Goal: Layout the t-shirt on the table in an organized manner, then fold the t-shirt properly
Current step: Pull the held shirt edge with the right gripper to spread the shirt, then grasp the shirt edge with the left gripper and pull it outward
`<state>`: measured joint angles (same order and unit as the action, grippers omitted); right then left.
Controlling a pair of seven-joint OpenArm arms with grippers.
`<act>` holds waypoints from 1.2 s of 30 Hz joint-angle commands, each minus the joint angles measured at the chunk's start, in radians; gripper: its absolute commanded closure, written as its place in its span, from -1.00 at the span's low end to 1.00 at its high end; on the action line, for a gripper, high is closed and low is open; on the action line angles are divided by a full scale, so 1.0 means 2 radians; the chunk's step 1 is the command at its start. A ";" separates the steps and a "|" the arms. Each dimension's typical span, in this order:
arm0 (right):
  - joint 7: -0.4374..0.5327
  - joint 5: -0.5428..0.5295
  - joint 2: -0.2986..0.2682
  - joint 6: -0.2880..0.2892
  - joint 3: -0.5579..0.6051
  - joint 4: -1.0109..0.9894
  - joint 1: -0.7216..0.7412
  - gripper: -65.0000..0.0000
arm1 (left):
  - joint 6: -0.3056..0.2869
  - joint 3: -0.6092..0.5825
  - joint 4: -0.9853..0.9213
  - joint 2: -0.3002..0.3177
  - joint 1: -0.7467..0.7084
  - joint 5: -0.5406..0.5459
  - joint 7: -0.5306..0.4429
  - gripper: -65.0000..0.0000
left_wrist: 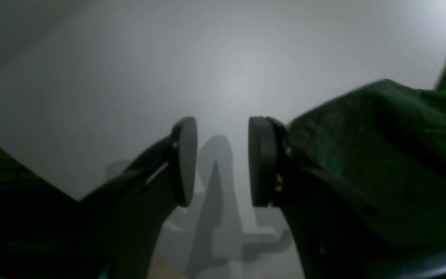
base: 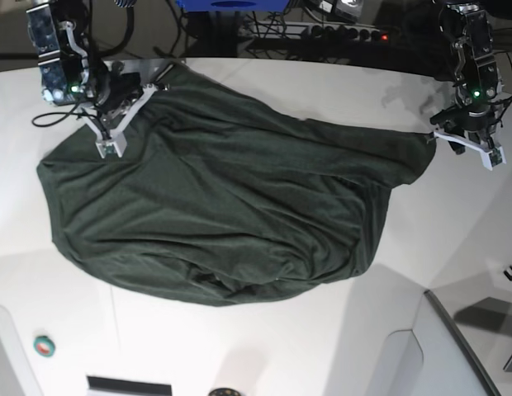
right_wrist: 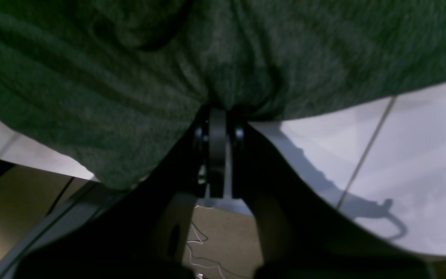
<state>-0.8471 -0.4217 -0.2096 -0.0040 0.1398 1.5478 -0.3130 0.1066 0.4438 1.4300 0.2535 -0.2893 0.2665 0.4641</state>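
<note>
Shirt (base: pixel 223 214) rumpled on desk (base: pixel 264 78) — layout unfinished.
Right hand (right_wrist: pixel 218 116) clamped cloth; left hand (left_wrist: pixel 223 161) stood apart, empty — one-sided pulling could bunch it.

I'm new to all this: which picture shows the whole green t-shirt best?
The base view: the t-shirt lies spread across the table, outline complete. The right wrist view shows only gathered fabric at the shut right gripper; the left wrist view catches just one edge.

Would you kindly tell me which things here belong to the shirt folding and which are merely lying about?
Job:
- t-shirt
- table
- right pincer, shut on the t-shirt
- left pincer, open

Lying about:
- green button
- cables
</note>
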 commanded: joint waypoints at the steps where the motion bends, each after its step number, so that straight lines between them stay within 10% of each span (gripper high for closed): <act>1: -0.007 0.011 -0.002 -0.001 -0.014 -0.006 -0.005 0.94 | 0.003 0.003 0.007 0.009 0.001 -0.002 -0.009 0.32; 15: -0.085 0.009 0.001 -0.001 -0.098 0.160 -0.028 0.94 | 0.002 -0.075 0.089 0.004 0.038 0.001 0.041 0.32; 22: -0.101 0.011 -0.005 -0.001 -0.131 0.129 0.065 -0.01 | 0.002 -0.232 0.074 -0.024 0.130 0.002 0.043 0.35; 25: -0.138 0.011 -0.002 -0.001 -0.152 0.126 0.074 -0.16 | 0.002 -0.278 0.026 -0.038 0.169 -0.001 0.043 0.67; 27: -0.143 0.011 0.000 -0.001 -0.157 0.134 0.066 -0.16 | 0.003 -0.293 -0.008 -0.046 0.190 0.000 0.041 0.99; 32: -0.061 0.012 -0.016 0.000 -0.156 0.093 0.084 -0.14 | 0.003 -0.301 -0.140 -0.073 0.252 -0.002 0.021 1.00; 36: -0.025 0.012 -0.040 0.002 -0.155 -0.041 0.145 0.51 | 0.004 -0.301 -0.225 -0.084 0.285 -0.002 -0.021 1.00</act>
<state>-0.8986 -0.3882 -0.2829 0.0025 -0.1677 1.4475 -0.0219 0.1135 -0.1612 0.9634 0.0795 0.2649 0.2630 0.4400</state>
